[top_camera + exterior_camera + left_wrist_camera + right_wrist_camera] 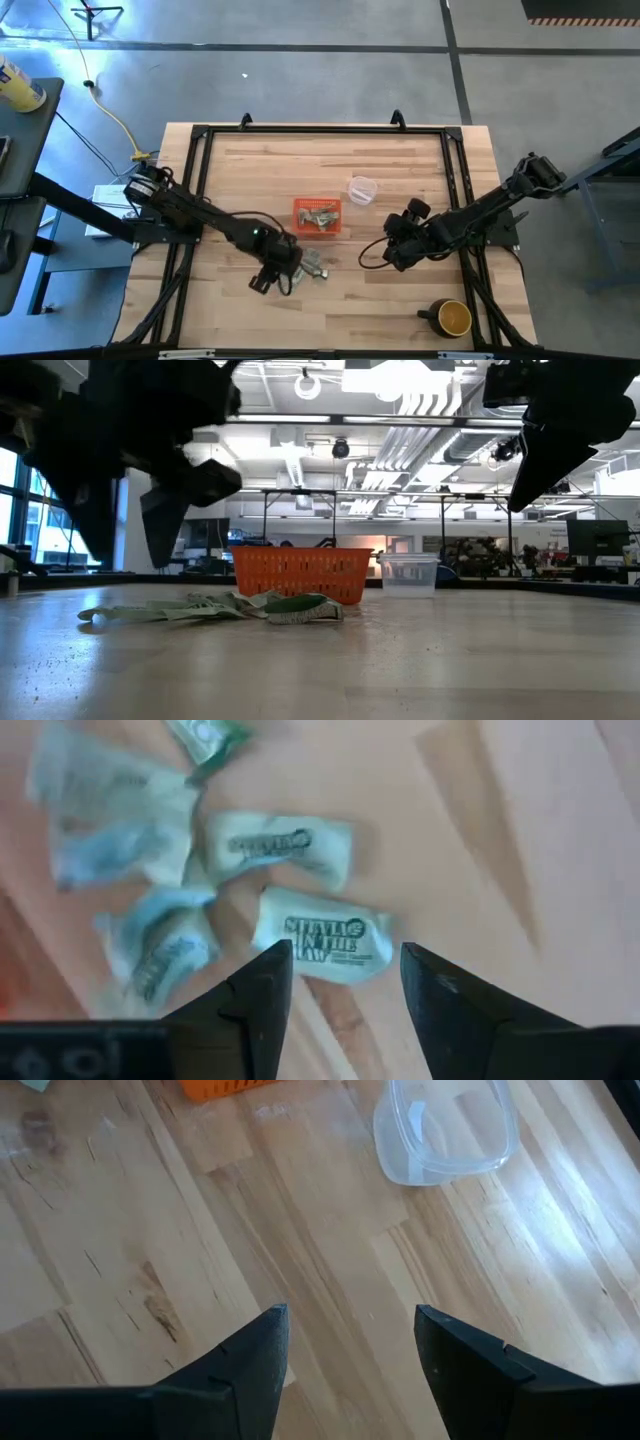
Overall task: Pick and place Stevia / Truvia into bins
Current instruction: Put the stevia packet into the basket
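We see the left hand (340,982), fingers apart, above pale green-and-white paper Stevia sachets (322,942) lying loose on the wooden worktop (400,300) just beside the small square orange plastic bin (317,216). Sachets overlap; we risk pinching two or sliding one flat. The right hand (350,1342), also apart, idles beyond the bin, near the clear plastic cup (447,1128).

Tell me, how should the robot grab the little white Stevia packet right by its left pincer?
Probably straight down from above, pinching across the short width of the small flat white paper Stevia sachet. It lies flat on the pale wooden table, slightly apart from the other packets, and the open left pincer already hangs just beside it.
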